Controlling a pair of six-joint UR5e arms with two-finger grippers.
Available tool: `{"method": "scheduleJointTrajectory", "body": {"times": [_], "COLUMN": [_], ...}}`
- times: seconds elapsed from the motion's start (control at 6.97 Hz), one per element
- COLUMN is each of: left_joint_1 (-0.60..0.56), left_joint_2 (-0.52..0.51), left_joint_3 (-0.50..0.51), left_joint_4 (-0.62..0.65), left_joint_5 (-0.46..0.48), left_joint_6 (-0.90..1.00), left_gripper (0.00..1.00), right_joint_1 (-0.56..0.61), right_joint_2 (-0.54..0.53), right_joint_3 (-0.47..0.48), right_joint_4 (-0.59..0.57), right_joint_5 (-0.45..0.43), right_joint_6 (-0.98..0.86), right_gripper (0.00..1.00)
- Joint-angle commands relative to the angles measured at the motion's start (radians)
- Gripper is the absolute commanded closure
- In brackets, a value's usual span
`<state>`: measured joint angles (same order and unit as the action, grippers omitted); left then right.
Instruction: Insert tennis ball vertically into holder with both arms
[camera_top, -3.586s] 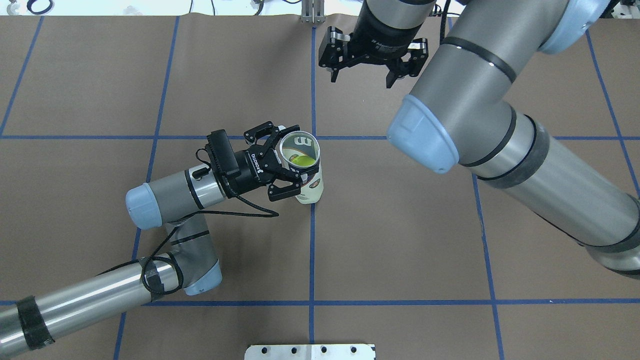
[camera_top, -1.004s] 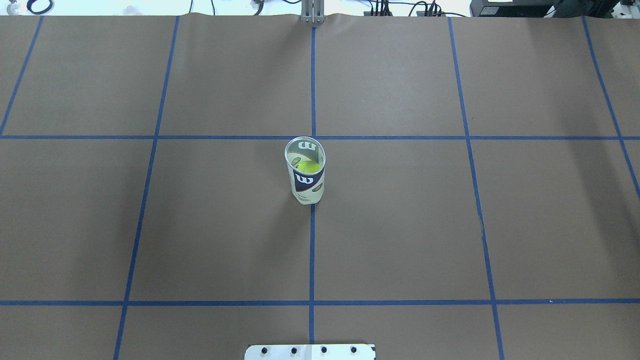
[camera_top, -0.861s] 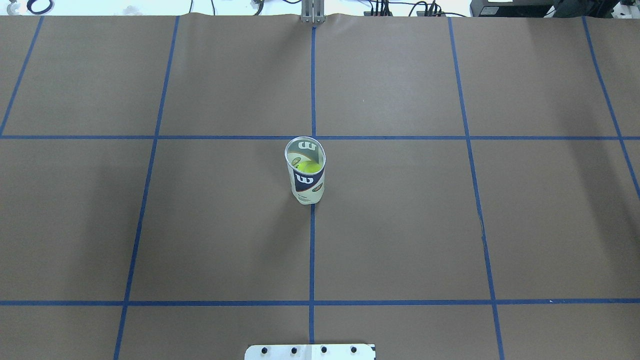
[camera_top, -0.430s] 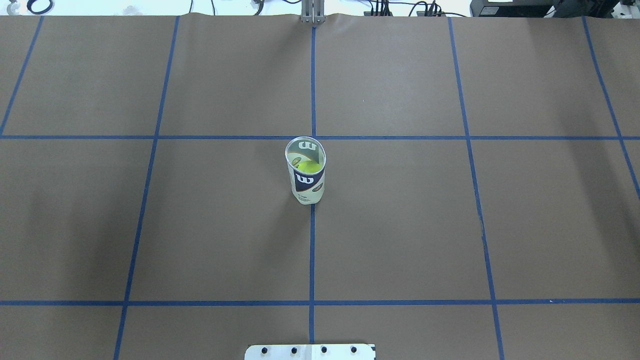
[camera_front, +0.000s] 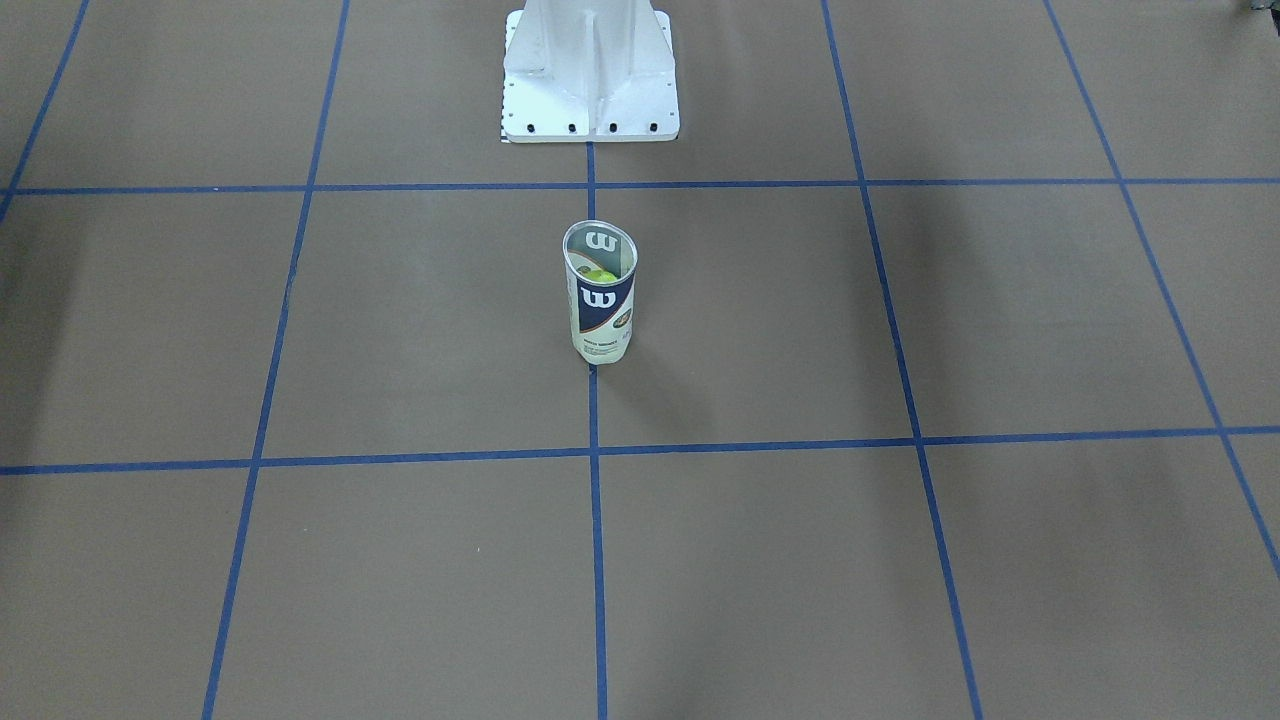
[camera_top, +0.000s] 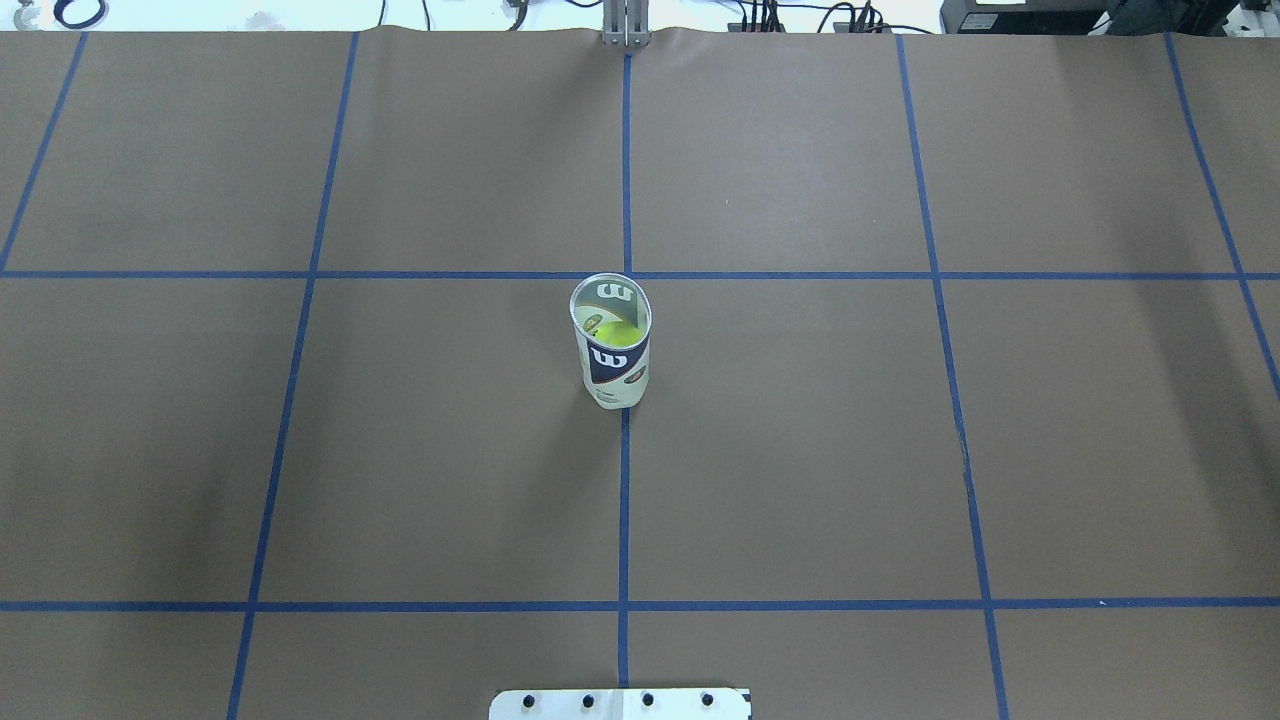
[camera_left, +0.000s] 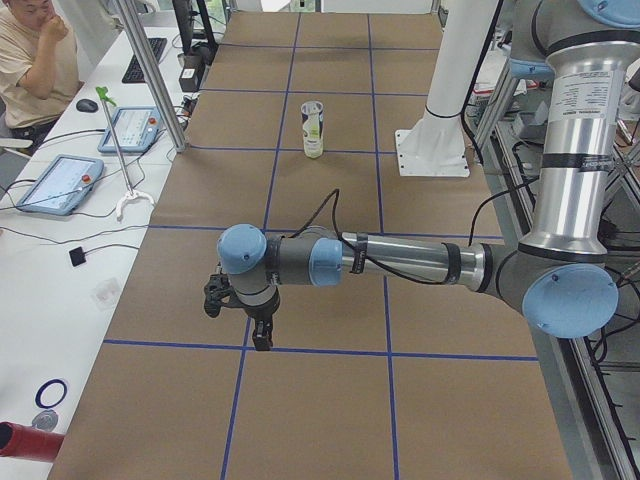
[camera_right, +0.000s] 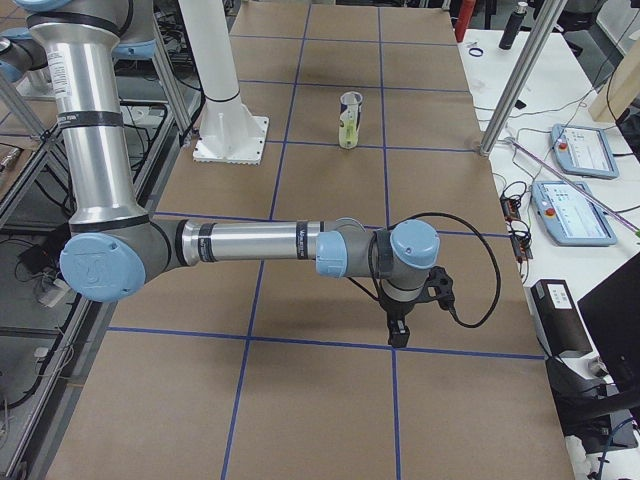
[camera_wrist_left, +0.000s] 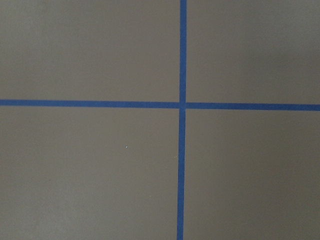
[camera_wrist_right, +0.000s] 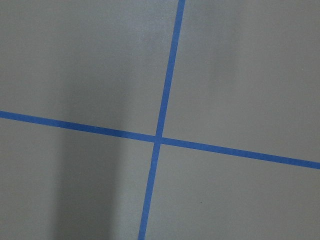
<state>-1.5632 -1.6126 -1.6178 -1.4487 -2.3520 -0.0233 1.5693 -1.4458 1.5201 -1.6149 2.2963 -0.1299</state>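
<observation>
The brown paper-covered table was ruled into squares by blue tape lines. The left claw hung low over a tape crossing near the table's end on the robot's left. It held nothing, but it showed only from the side, so I could not tell whether it was parted or closed. The same went for the right claw, empty too, low over a crossing toward the opposite end. Each was carried on a forearm stretched level above the table, the left arm and the right arm.

Well apart from both, the holder stood upright on the middle tape line. Its long axis was vertical and its open mouth pointed up. The tennis ball lay down inside it. The white base stood further along the same line.
</observation>
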Motion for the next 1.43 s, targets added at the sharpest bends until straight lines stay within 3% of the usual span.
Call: {"method": "scheduleJointTrajectory", "body": {"times": [0.0,1.29], "left_joint_1": [-0.003,-0.003], "left_joint_2": [0.005,-0.009], "left_joint_3": [-0.005,-0.001], "left_joint_4": [0.002,-0.038], "left_joint_5": [-0.006,-0.012], "left_joint_6": [0.002,-0.007], "left_gripper": [0.01,0.01], "right_joint_1": [0.0,0.0], "right_joint_2": [0.004,0.001], "right_joint_3": [0.002,0.018], "right_joint_4": [0.003,0.001], "right_joint_5": [0.0,0.0], "right_joint_6": [0.001,0.004], "right_gripper": [0.0,0.0]}}
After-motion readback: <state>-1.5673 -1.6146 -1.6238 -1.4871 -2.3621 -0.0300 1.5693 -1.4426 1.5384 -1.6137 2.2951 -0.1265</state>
